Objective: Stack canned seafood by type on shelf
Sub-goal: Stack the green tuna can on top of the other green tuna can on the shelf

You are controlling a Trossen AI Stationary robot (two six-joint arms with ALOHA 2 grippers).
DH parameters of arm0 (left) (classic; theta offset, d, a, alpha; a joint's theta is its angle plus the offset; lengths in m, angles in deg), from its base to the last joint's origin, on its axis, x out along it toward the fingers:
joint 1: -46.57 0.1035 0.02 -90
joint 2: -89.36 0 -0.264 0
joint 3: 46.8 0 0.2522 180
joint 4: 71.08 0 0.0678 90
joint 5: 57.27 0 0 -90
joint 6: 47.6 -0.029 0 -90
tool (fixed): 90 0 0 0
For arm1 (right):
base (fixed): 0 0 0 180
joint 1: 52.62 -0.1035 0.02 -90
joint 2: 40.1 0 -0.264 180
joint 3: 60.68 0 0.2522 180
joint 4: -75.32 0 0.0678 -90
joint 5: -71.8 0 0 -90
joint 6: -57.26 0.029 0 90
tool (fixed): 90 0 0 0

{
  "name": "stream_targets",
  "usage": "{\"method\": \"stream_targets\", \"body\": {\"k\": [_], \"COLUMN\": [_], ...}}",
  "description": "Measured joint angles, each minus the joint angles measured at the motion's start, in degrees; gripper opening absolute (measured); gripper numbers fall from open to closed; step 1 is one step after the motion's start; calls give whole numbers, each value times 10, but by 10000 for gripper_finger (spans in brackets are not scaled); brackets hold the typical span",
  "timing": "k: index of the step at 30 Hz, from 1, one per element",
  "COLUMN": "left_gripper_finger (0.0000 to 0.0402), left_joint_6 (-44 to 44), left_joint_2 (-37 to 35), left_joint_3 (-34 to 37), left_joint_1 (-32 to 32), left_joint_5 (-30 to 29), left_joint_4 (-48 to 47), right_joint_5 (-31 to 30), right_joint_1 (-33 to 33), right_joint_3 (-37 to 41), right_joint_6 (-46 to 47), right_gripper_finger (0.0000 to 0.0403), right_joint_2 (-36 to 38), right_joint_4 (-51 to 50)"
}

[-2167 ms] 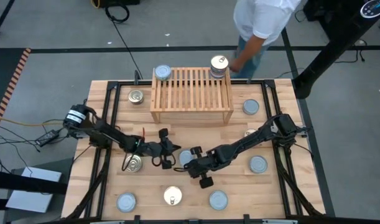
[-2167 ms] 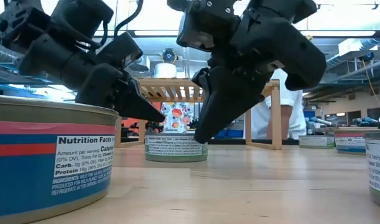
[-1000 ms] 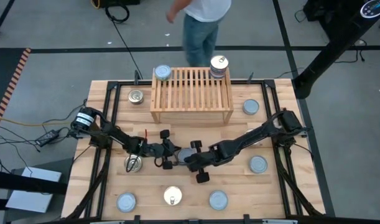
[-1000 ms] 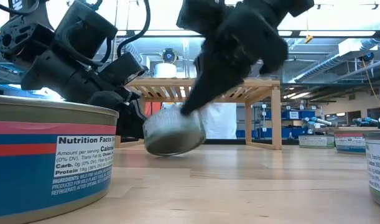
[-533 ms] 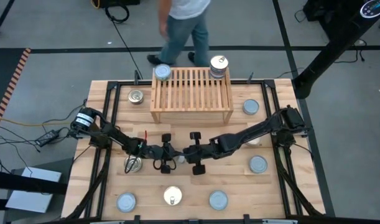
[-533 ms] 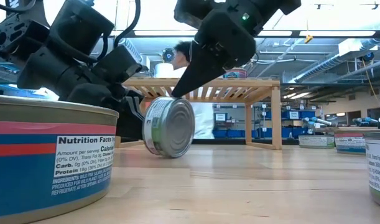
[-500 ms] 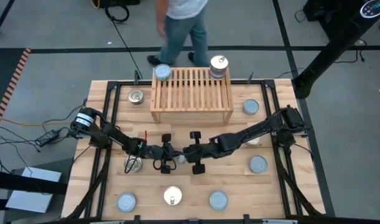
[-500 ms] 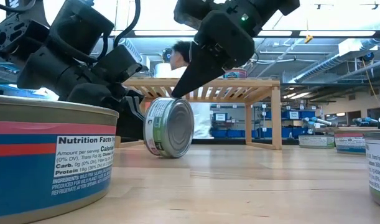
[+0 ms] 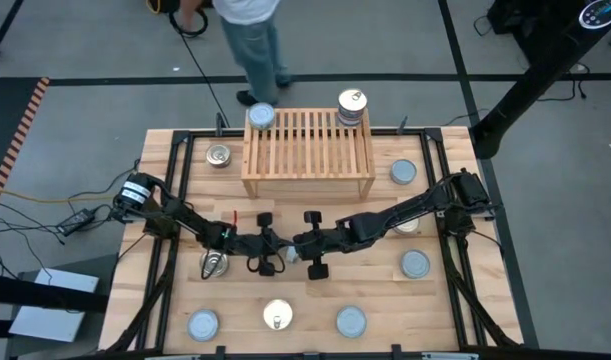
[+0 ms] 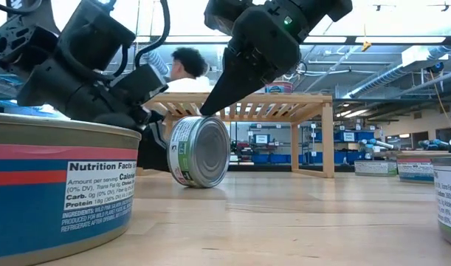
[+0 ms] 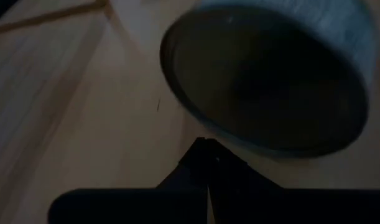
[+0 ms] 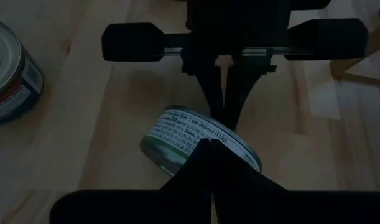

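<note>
Shelf [image 9: 308,150]: one silvery tin, one gold-lidded stack placed. Table: about nine tins loose. Green-label tin [image 10: 200,151] on edge mid-table between my left claw [image 9: 269,253] and right claw [image 9: 297,252], both shut, gripping nothing.

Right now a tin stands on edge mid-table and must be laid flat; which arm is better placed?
Probably the right gripper: shut, its tip tops the green-labelled tin. The left gripper, shut, only backs it.
</note>
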Motion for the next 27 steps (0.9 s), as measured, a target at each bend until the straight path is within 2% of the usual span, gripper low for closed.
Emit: {"method": "stream_targets", "body": {"k": [7,11,16,22,27], "left_gripper_finger": [1,1,8,41,93], "left_joint_6": [20,36,108,197,232], "left_joint_2": [-17,-59,-121,-156,-153], "left_joint_3": [0,0,0,0,-10], "left_joint_1": [-5,-17,-37,-63,-86], "left_joint_5": [-32,-62,-79,-80,-79], "left_joint_4": [-21,-64,-136,-177,-170], "right_joint_5": [0,0,0,0,1], "right_joint_1": [0,0,0,0,0], "right_joint_3": [0,0,0,1,1], "right_joint_6": [4,6,6,5,2], "right_gripper_finger": [4,5,5,5,5], "right_joint_2": [0,0,0,-1,-1], "right_joint_4": [0,0,-1,0,3]}}
